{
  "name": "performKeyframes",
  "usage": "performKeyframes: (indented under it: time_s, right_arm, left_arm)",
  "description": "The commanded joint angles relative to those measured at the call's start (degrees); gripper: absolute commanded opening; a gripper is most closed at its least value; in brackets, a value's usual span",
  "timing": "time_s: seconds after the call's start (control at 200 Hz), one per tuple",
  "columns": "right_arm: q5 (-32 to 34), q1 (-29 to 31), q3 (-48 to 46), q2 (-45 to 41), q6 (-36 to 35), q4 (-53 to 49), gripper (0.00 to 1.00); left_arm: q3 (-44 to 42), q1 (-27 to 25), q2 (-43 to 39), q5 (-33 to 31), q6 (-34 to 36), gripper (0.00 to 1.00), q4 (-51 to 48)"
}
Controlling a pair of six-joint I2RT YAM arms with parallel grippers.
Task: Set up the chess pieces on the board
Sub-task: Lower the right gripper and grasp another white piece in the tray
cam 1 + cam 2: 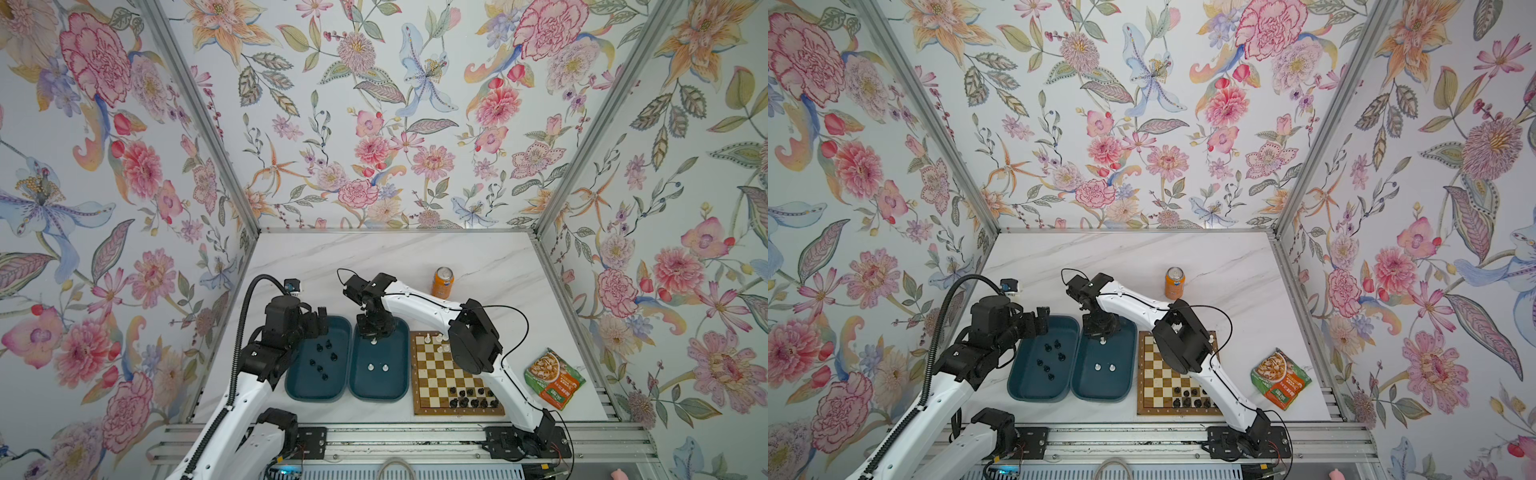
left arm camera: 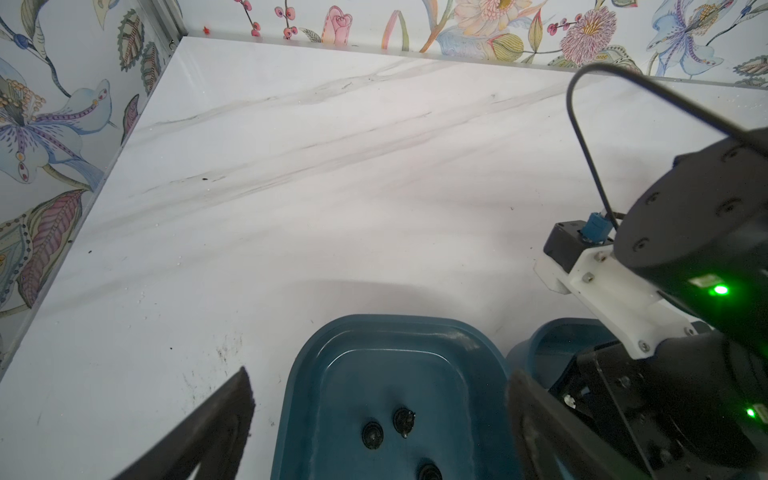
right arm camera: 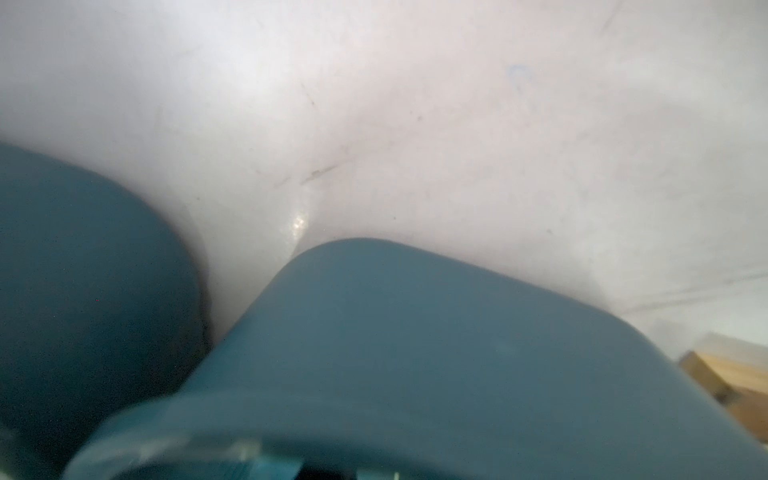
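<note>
The board (image 1: pixel 436 374) lies on the right, with a few white chess pieces (image 1: pixel 439 338) at its far edge and several black ones (image 1: pixel 469 397) on its near rows. Several black pieces (image 1: pixel 322 355) stand in the left teal tray (image 1: pixel 291 386); three show in the left wrist view (image 2: pixel 372 434). The right teal tray (image 1: pixel 378 399) holds two white pieces (image 1: pixel 370 367) in its middle. My left gripper (image 2: pixel 380 376) hangs open above the left tray's far end. My right gripper (image 1: pixel 374 334) reaches down into the right tray's far end onto a third white piece (image 1: pixel 373 341); its jaws are hidden.
An orange can (image 1: pixel 443 282) stands behind the board and a snack packet (image 1: pixel 555 378) lies to its right. The right arm's black elbow (image 1: pixel 473 340) hangs over the board's far right part. Flowered walls close in three sides.
</note>
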Motion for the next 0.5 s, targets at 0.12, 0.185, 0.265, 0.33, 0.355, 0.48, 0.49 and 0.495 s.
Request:
performKeyframes:
  time_s: [0.12,0.185,0.265,0.33,0.355,0.48,0.49,0.495]
  right_arm:
    - [0.9,0.0,0.7,-0.6,0.6,-1.0,0.13]
    - [1.3,-0.2,0.9,-1.5,0.5,-1.2,0.12]
    - [2.1,-0.6,1.4,-3.1,0.5,-1.8,0.12]
    - [3.0,-1.2,1.9,-4.2,0.5,-2.7,0.12]
    - [3.3,-1.3,2.2,-4.9,0.4,-3.1,0.12]
    - [5.4,-2.3,3.4,-7.1,0.1,-5.1,0.12]
    - [5.5,-2.4,3.6,-7.3,0.0,-5.4,0.12]
    - [5.5,-2.4,3.7,-7.4,0.0,-5.5,0.12]
  left_arm:
    - [1.4,0.6,-0.3,-1.4,0.6,0.96,-0.7]
    - [1.4,0.6,-0.3,-1.3,0.5,0.96,-0.4]
    - [1.3,0.6,-0.1,-1.2,0.4,0.96,0.0]
    - [1.3,0.6,-0.1,-1.0,0.3,0.96,0.5]
    - [1.3,0.6,-0.1,-1.0,0.2,0.96,0.7]
    - [1.4,0.6,0.5,-0.6,-0.2,0.96,1.7]
    - [1.4,0.6,0.5,-0.5,-0.2,0.96,1.8]
    - [1.4,0.6,0.6,-0.5,-0.2,0.96,1.8]
